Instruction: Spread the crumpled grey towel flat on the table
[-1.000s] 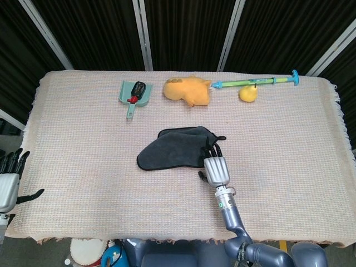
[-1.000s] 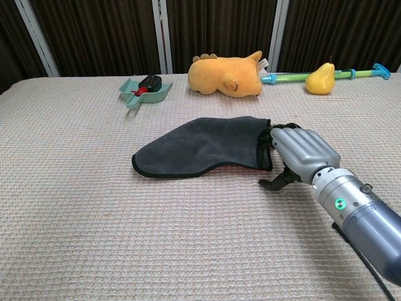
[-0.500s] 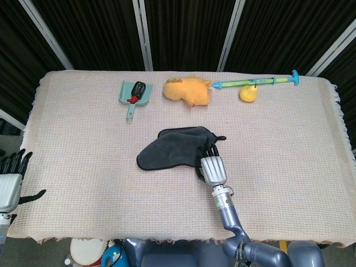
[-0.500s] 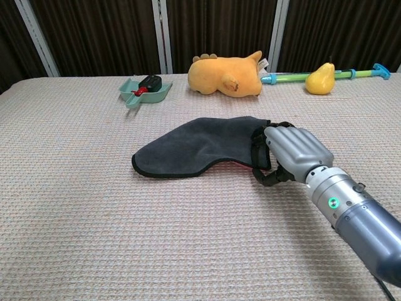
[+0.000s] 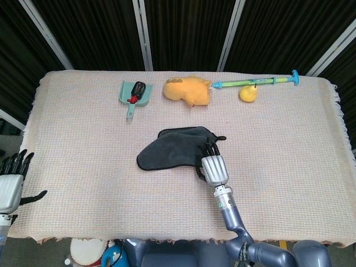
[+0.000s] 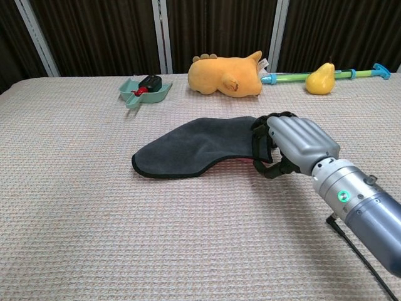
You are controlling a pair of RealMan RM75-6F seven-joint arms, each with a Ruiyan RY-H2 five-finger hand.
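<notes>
Your table [image 5: 83, 144], under a woven beige cloth, carries everything. The grey towel [image 5: 172, 149] lies near the table's middle, folded into a sock-like shape, not flat, its narrow end toward the left edge and its wide end toward the right. Your right hand [image 5: 213, 168] sits at that wide end: the fingers [image 6: 262, 139] curl over the towel's right edge from above, thumb tucked under from the near side, so the hem is pinched between them and, in the chest view, lifted a little off the cloth, showing a reddish underside. Your left hand [image 5: 11, 181] hangs off the near left corner, fingers apart, holding nothing, well apart from the towel. Along the far edge: the yellow plush toy [image 5: 187, 90] near the middle, the teal dustpan [image 5: 132, 93] left of it with a red-and-black object inside, then the green-and-blue stick [image 5: 257, 82] toward the far right corner, with the yellow pear [image 5: 248, 93] touching its near side.
</notes>
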